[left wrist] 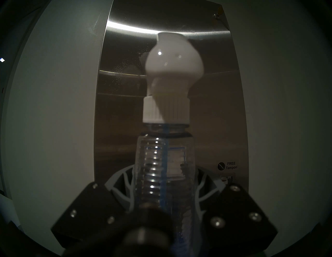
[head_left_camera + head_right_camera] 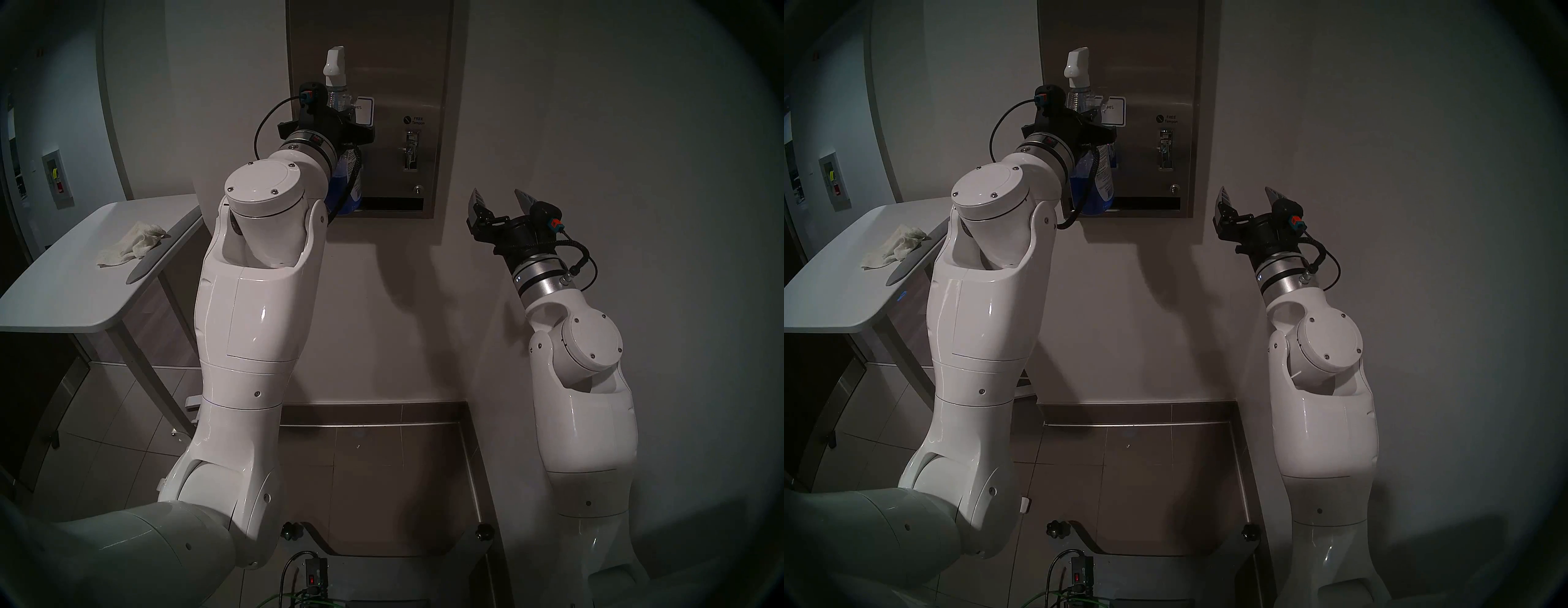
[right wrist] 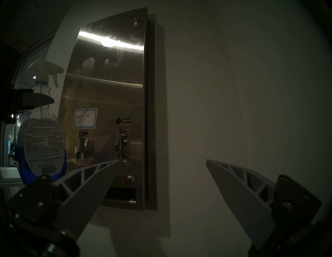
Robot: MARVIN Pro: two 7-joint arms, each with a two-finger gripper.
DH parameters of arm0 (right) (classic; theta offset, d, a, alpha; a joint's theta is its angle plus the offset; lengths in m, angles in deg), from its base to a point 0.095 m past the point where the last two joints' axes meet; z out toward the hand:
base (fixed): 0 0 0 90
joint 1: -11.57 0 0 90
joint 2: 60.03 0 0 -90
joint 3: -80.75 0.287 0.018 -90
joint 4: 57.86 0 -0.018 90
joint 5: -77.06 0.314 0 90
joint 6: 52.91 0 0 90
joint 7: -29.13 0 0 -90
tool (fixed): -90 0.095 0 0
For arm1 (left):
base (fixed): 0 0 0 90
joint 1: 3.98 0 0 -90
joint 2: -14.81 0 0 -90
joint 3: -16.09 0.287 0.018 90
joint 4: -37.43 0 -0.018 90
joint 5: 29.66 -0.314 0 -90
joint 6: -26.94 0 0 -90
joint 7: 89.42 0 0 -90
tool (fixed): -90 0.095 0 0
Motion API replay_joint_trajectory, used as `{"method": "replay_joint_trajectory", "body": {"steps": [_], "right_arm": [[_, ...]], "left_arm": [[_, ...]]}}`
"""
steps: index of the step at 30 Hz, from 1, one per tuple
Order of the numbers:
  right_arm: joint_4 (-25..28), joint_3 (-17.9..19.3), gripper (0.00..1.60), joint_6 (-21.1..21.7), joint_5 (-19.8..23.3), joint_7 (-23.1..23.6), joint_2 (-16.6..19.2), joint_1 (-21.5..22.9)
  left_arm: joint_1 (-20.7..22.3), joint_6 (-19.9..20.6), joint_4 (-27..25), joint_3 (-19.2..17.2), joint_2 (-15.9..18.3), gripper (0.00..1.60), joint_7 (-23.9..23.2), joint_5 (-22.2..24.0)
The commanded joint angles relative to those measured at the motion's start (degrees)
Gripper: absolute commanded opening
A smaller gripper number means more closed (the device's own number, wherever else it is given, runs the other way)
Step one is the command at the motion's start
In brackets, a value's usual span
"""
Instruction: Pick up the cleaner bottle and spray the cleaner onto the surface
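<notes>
The cleaner bottle (image 3: pixel 42 143) is off the table and held upright in front of the left half of the steel dispenser front (image 2: pixel 394 76), its white spray head (image 1: pixel 173 61) level with the upper panel and the nozzle facing the metal. The left gripper (image 1: pixel 164 190) is clamped around the ribbed neck, one finger on each side. Pale droplets and smears sit on the steel near the head, so some spray seems to have landed, though how much more is wanted cannot be judged. The trigger (image 3: pixel 54 80) hangs free, with nothing pressing it. The right gripper (image 2: pixel 502 199) hovers empty, jaws spread wide, below and right of the dispenser's lower right corner, well apart from the bottle; it looks placed to work the trigger. A cloth (image 2: pixel 129 244) lies on the table (image 2: pixel 51 305) near its wall-side edge.
</notes>
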Motion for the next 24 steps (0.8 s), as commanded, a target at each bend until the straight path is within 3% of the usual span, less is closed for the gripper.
{"method": "replay_joint_trajectory", "body": {"steps": [1,7,13,17,18,24], "right_arm": [[-0.71,-0.70,1.60,0.23,-0.23,-0.47,0.02,6.80],[-1.80,-1.11,1.60,0.26,-0.16,-1.32,-0.35,7.64],[-5.27,-1.44,1.60,0.71,-0.21,-1.83,-0.35,12.08],[-6.18,-1.55,1.60,0.34,-0.22,-2.10,-0.43,12.57],[-7.97,-1.62,1.60,0.70,-0.23,-2.12,-0.37,14.99],[-9.15,-1.72,1.60,0.25,-0.22,-2.33,-0.40,15.66]], "left_arm": [[3.25,-1.34,-2.74,-0.07,-0.51,0.00,0.05,-0.06],[3.25,-1.24,-2.78,-0.16,-0.65,0.00,-0.12,-0.24],[3.31,-1.19,-2.84,-0.27,-0.82,0.00,-0.31,-0.44],[3.35,-1.21,-2.87,-0.34,-0.93,0.00,-0.43,-0.57],[3.35,-1.22,-2.88,-0.36,-0.96,0.00,-0.47,-0.61],[3.38,-1.27,-2.91,-0.46,-1.12,0.00,-0.62,-0.80]]}}
